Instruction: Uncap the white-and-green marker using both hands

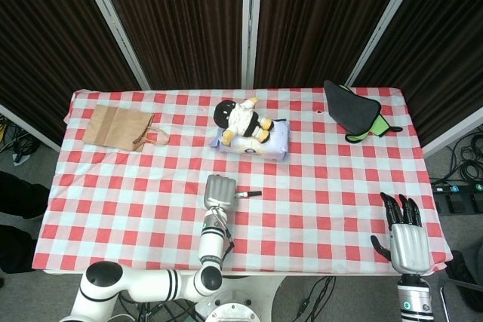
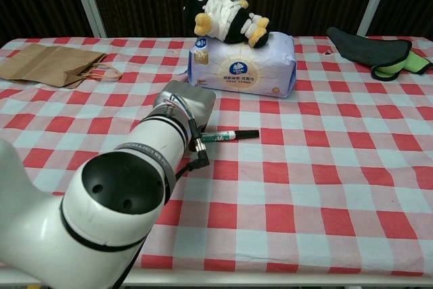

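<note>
The white-and-green marker (image 1: 249, 194) (image 2: 230, 135) lies flat on the checked tablecloth, its black cap pointing right. My left hand (image 1: 219, 190) (image 2: 186, 103) hangs over the marker's left end with its back toward the chest camera. Its fingers point down and are hidden, so I cannot tell whether they grip the marker. My right hand (image 1: 405, 235) is far off at the table's right front corner, fingers spread and holding nothing; only the head view shows it.
A pack of tissues (image 1: 264, 139) (image 2: 243, 65) with a plush toy (image 1: 241, 118) (image 2: 223, 18) on top sits just behind the marker. A brown paper bag (image 1: 113, 126) (image 2: 47, 63) lies far left, and a black-and-green cloth (image 1: 355, 111) (image 2: 372, 49) far right.
</note>
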